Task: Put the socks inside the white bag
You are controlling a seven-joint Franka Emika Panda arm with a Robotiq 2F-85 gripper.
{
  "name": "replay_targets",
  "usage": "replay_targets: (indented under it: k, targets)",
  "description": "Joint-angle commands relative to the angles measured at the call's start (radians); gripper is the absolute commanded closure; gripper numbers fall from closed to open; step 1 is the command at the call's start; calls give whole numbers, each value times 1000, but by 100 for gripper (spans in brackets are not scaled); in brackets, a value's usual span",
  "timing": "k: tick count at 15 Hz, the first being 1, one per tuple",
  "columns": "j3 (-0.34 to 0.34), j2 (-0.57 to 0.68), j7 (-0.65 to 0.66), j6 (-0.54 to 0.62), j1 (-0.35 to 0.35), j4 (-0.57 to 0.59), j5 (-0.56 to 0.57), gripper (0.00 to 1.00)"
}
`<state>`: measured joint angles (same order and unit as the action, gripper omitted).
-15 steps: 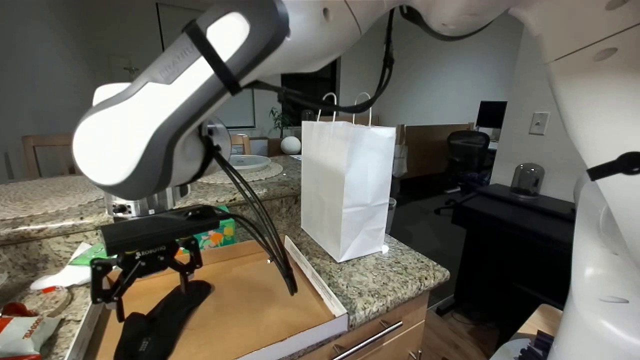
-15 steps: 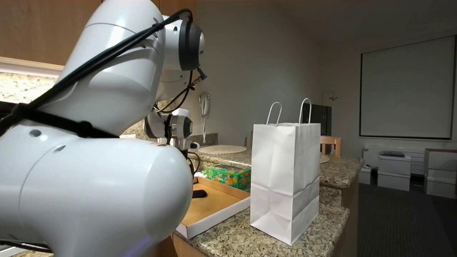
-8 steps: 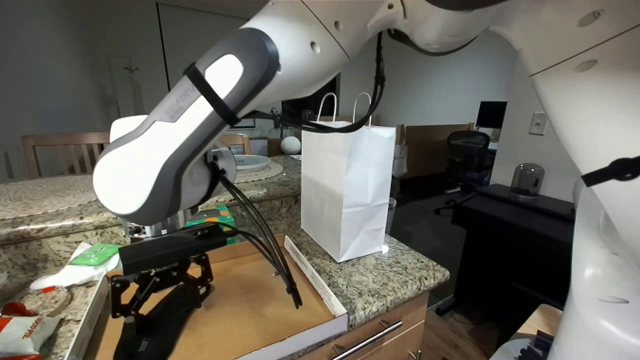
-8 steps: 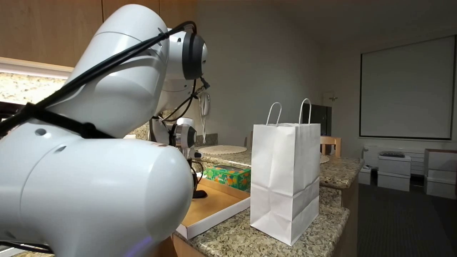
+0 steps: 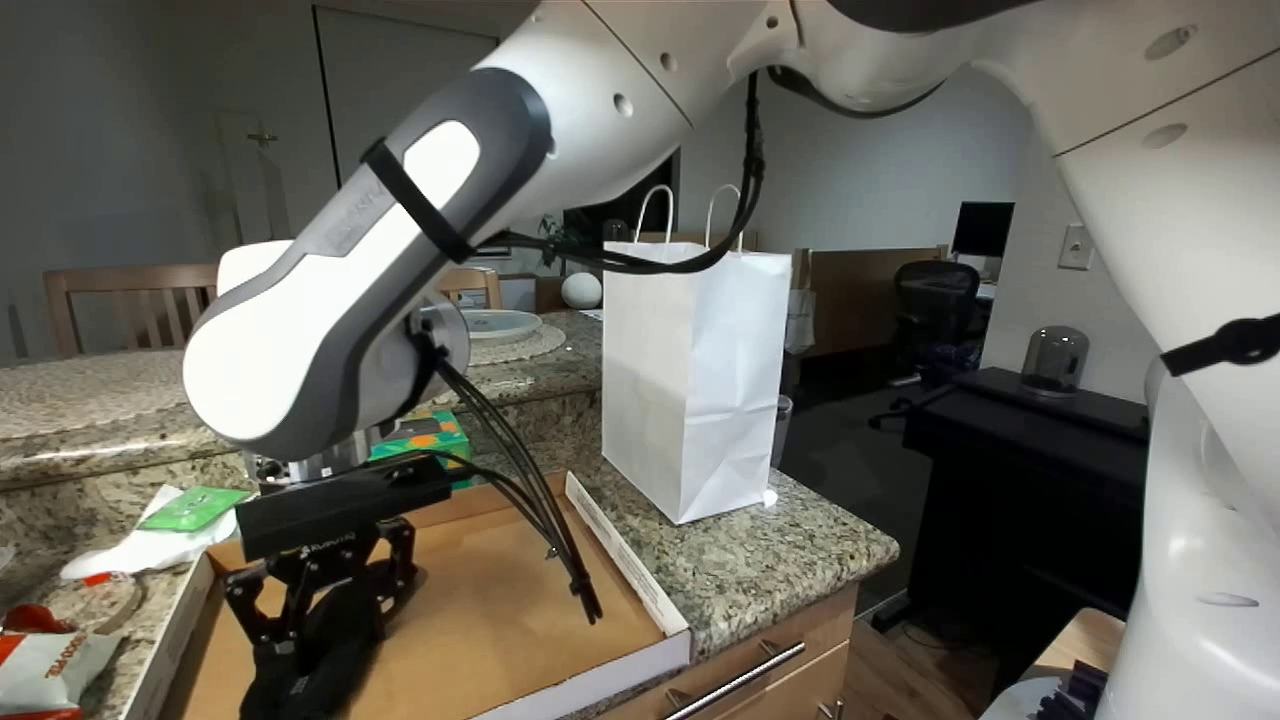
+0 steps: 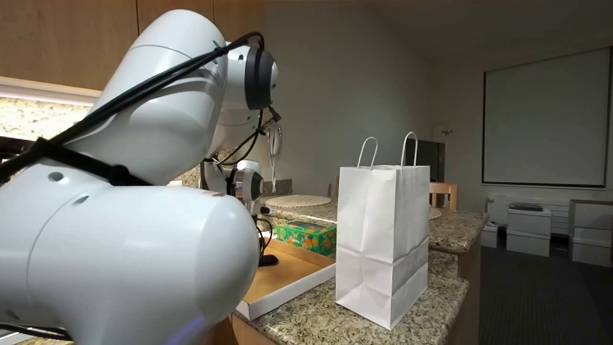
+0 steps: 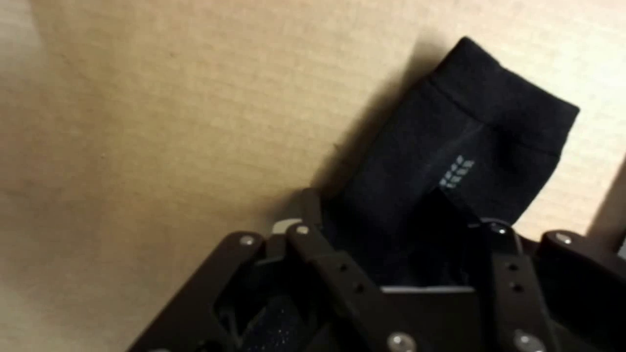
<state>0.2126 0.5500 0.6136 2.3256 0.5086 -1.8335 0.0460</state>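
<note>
One black sock (image 7: 469,127) lies in the cardboard tray, its cuff and small pale marking showing in the wrist view. My gripper (image 5: 335,632) is down at the tray with a finger on either side of the sock's middle. In the wrist view the jaws stand partly drawn in, a wide gap still between them, and dark fabric fills that gap. The right fingertip is lost against the black cloth. The white bag (image 5: 690,390) stands upright on the counter beyond the tray, handles up; its inside is hidden in both exterior views.
The cardboard tray (image 5: 520,600) has low white-sided walls. A patterned green box (image 6: 309,237) stands behind it. A green packet (image 5: 195,509) on white paper and a snack bag (image 5: 60,665) lie beside it. The arm's cable passes before the bag in an exterior view.
My gripper came down and slightly right onto the sock. Then its jaws drew closer together, and the sock bunched up between them. The white bag has stayed put.
</note>
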Motion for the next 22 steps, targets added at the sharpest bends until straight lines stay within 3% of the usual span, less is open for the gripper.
replay_targets:
  k: [1, 4, 8, 13, 22]
  targets:
    - [-28, -14, 31, 2, 20, -15, 5, 71]
    - [-38, -28, 37, -18, 17, -21, 4, 91]
    - [-51, -73, 48, -39, 16, -51, 13, 98]
    - [-30, -212, 18, -188, -4, -73, 7, 93]
    - [42, -507, -106, -625, -58, -33, 31, 93]
